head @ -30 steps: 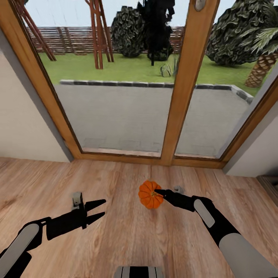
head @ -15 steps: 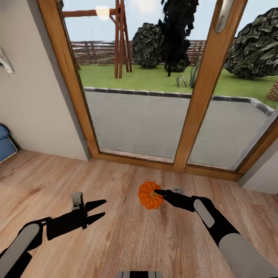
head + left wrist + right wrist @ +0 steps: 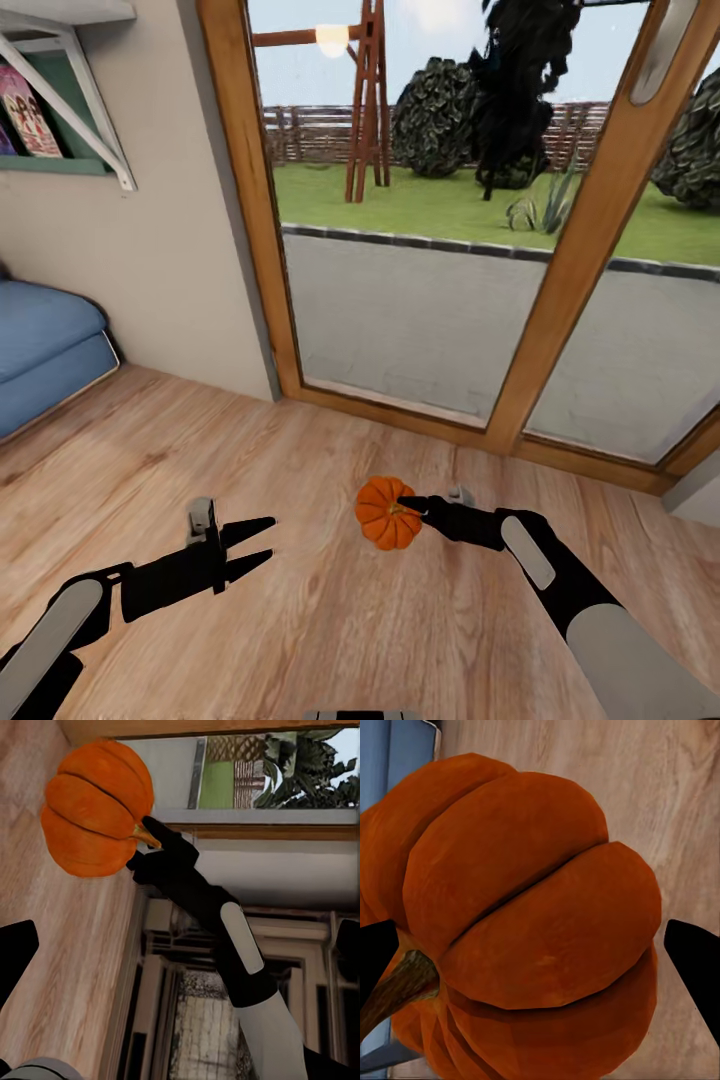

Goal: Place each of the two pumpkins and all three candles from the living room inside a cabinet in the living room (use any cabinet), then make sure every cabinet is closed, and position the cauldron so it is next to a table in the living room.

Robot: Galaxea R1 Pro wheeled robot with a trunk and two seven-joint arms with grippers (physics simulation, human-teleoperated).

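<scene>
Right gripper point(image 3: 408, 503) clamped on an orange pumpkin point(image 3: 385, 513) above the wooden floor point(image 3: 320, 620), left gripper point(image 3: 262, 541) spread apart, empty, glass patio door point(image 3: 400, 290) ahead, blue sofa point(image 3: 45, 345) at left.

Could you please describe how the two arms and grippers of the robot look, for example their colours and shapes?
Both arms have pale grey-white rounded shells on the forearms and matte black wrists. The left gripper is black, with two slim pointed fingers and a small grey block on top of the wrist. The right gripper is black too, with an elongated pale grey panel behind it. No cables or markings are visible.
</scene>
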